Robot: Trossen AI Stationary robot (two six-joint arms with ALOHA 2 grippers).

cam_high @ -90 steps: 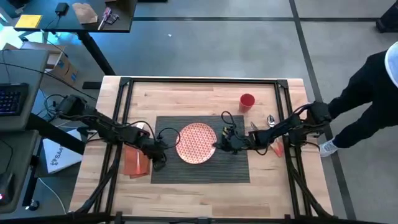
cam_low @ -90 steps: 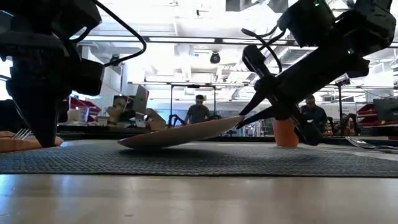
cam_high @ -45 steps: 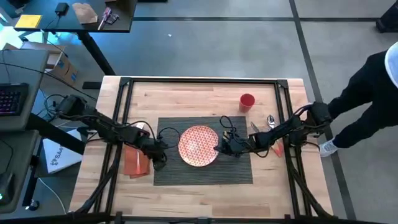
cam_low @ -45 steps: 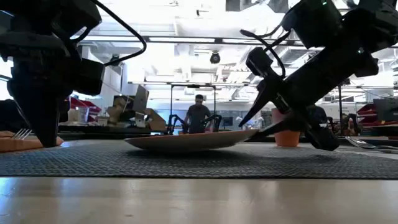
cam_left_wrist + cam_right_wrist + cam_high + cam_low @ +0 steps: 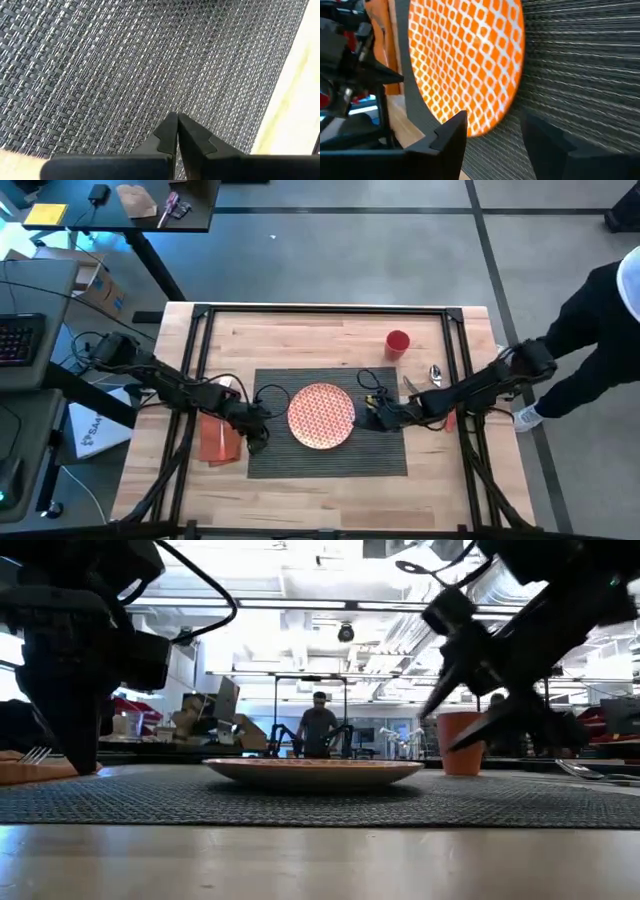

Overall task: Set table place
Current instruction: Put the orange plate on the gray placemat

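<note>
Table [image 5: 300, 330]: placemat [image 5: 300, 460] centred on it. Plate [image 5: 321, 416] was tilted up on its right edge a second ago, now lies flat mid-mat. Right gripper [image 5: 372, 417] has let go, jaws spread, backed off just right of the rim. Left gripper [image 5: 256, 442] pinched closed, empty, tips on the mat's left edge. Plate step looks done; napkin [image 5: 217, 442], cup [image 5: 397, 343], cutlery next.

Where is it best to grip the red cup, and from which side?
Probably by its rim or upper wall, from above. The cup stands upright with its mouth open on the bare table beyond the mat, with nothing crowding it. The right end effector, open by the plate, is the nearer one.
</note>
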